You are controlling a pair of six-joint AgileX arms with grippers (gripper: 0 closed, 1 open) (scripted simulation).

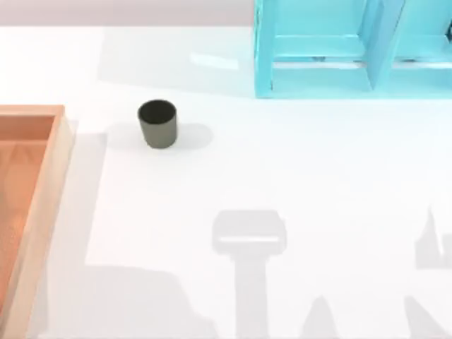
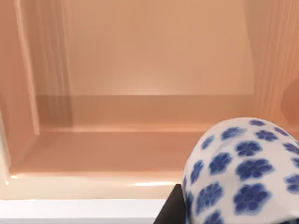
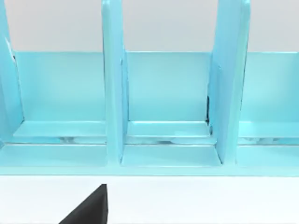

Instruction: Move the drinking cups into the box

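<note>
The dark olive-grey cup (image 1: 157, 123) stands upright on the white table, a little right of the box's far corner. The white cup with blue flowers (image 2: 243, 172) sits close to the left wrist camera. It is held against one dark finger (image 2: 169, 211) of my left gripper, over the orange-brown wooden box (image 2: 140, 112). In the top view the box's light-wood rim (image 1: 56, 176) runs along the left edge. My right gripper (image 3: 91, 210) is parked facing the cyan shelf unit, with just a dark edge of it visible.
The cyan shelf unit (image 1: 353, 49) stands at the back right, its upright dividers (image 3: 112, 93) facing the right wrist camera. Arm shadows fall across the near part of the white table (image 1: 282, 176).
</note>
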